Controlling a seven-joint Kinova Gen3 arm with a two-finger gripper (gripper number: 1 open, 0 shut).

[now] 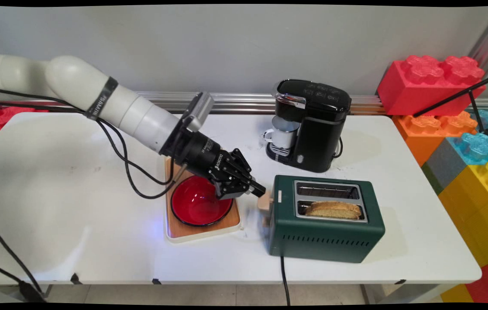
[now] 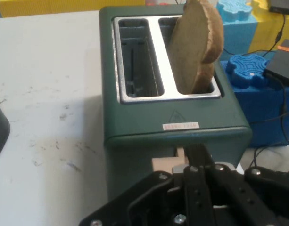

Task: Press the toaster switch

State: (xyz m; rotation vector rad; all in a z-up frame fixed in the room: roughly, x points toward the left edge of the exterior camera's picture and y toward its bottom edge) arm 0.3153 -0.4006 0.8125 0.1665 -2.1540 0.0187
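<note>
From the main view, my gripper (image 1: 257, 189) reached out low over the table (image 1: 76, 206), its fingers drawn together into one narrow black tip that met the pale lever (image 1: 264, 202) on the near end of the green toaster (image 1: 325, 232). Whether the tip pressed the lever or only touched it I could not tell. Straight ahead of my fingers a slice of toast (image 1: 333, 209) stood in the slot nearer the camera; the other slot was bare. Beneath my wrist lay a red bowl (image 1: 196, 206) on a wooden board (image 1: 183, 230) (the bowl's rim sat just under my linkage). The black coffee machine (image 1: 308, 125) stood off to one side, a white cup (image 1: 282, 137) in its bay. Behind me the table lay wide and bare.

In the hand view, my gripper (image 2: 196, 162) rose from below, closed to a single dark tip on the lever (image 2: 165, 165). The toaster (image 2: 135, 127) filled the frame ahead, the toast (image 2: 196, 47) leaning up out of the right-hand slot, blue blocks (image 2: 250, 70) beyond it.
</note>
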